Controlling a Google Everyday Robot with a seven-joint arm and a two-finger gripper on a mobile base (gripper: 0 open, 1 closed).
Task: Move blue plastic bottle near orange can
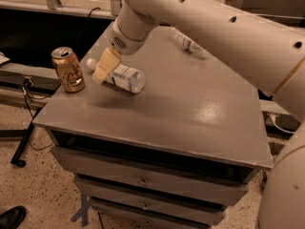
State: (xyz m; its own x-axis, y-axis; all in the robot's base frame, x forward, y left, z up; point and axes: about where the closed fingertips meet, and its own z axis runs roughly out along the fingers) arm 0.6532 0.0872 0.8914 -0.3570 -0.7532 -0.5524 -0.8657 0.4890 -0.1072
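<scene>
As the blue plastic bottle [126, 78] lies near the orange can [69, 70], the hand [106, 65] is rising by its neck (grip cannot be told).

A grey tabletop [190, 109] is sitting on a cabinet of drawers [143, 180] at mid-frame, with glare shining on its right side. Speckled floor [43, 185] is showing at lower left, with a black stand leg [25, 144] and a dark shoe [12, 217] in the corner. The jaws are hanging over the tabletop's upper left.
</scene>
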